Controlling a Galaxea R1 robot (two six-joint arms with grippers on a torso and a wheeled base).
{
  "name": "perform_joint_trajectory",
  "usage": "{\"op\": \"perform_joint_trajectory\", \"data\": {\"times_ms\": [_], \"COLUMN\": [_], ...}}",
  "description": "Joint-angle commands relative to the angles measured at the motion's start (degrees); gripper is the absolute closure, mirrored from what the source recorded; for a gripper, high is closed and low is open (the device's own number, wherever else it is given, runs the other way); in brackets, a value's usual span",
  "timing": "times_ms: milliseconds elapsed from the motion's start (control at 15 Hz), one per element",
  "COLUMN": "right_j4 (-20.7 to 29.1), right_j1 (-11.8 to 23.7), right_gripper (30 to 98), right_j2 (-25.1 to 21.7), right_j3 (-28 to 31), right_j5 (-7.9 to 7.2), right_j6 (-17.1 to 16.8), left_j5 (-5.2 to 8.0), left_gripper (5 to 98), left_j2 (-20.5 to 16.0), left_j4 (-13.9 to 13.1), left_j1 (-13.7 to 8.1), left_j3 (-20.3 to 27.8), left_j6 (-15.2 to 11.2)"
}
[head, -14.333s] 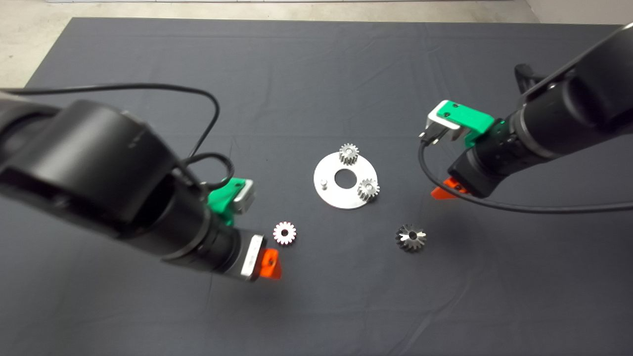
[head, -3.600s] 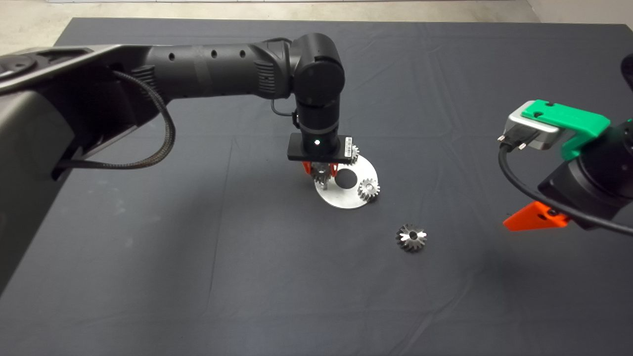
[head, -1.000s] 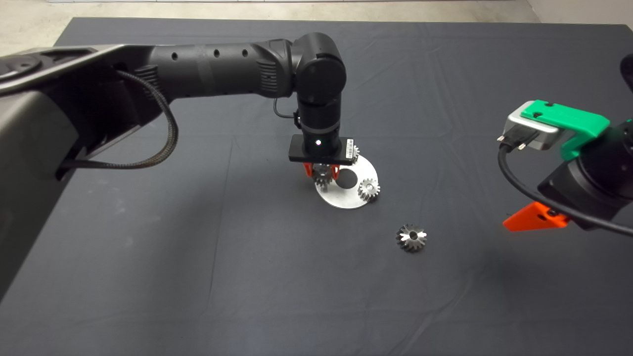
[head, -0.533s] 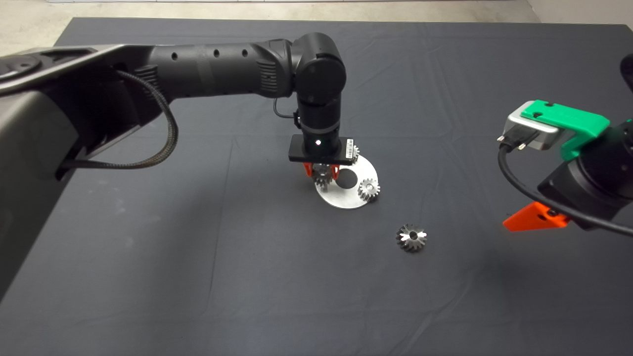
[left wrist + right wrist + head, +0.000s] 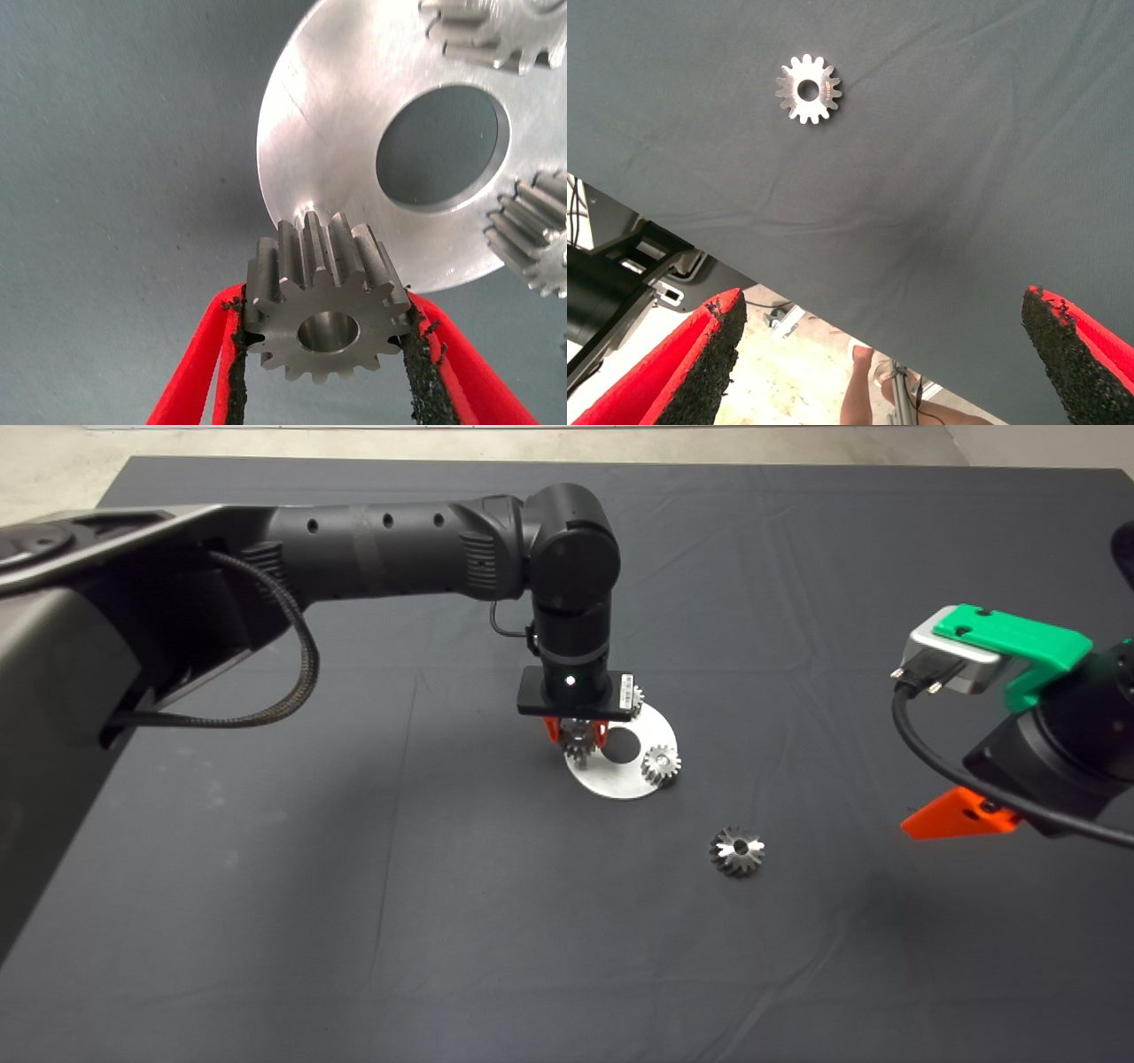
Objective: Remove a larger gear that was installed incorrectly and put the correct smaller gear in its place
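Dark mat [image 5: 354,886] carries one round steel plate [image 5: 651,726] with two small gears—left gripper [image 5: 323,354] pinches a third, the smaller gear [image 5: 326,305], over its rim. Larger gear [image 5: 737,851] lies apart; right gripper [image 5: 881,354] waits, spread wide.

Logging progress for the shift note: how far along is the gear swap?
Done: the larger gear lies off the plate on the mat. In hand: the left claw grips the smaller gear at the plate's edge. Left: releasing it once seated. The right claw waits open.
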Motion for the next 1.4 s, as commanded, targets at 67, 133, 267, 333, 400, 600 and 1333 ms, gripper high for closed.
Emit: {"op": "perform_joint_trajectory", "data": {"times_ms": [67, 133, 267, 333, 400, 600, 1333], "right_j4": [2.0, 2.0, 2.0, 2.1, 2.0, 2.1, 2.1], "right_j1": [1.4, 1.5, 1.4, 1.4, 1.4, 1.4, 1.5], "right_gripper": [46.1, 46.1, 46.1, 46.1, 46.1, 46.1, 46.1], "right_j2": [0.1, 0.1, 0.1, 0.1, 0.1, 0.1, 0.1], "right_j3": [0.2, 0.2, 0.2, 0.3, 0.3, 0.3, 0.3], "right_j5": [-6.77, -6.77, -6.77, -6.77, -6.77, -6.77, -6.72], "right_j6": [0.4, 0.3, 0.4, 0.4, 0.4, 0.4, 0.4], "left_j5": [0.10, 0.07, 0.01, -0.28, -0.59, -1.22, -1.31], "left_gripper": [66.4, 66.5, 66.4, 66.5, 66.5, 66.4, 66.4], "left_j2": [0.3, 0.3, 0.3, 0.3, 0.3, 0.3, 0.4], "left_j4": [-1.5, -1.5, -1.5, -1.5, -1.5, -1.5, -1.5], "left_j1": [-1.0, -0.9, -0.9, -0.9, -0.9, -0.9, -0.7], "left_j3": [0.5, 0.5, 0.5, 0.4, 0.4, 0.2, 0.2], "left_j6": [0.3, 0.3, 0.3, 0.3, 0.3, 0.3, 0.3]}}
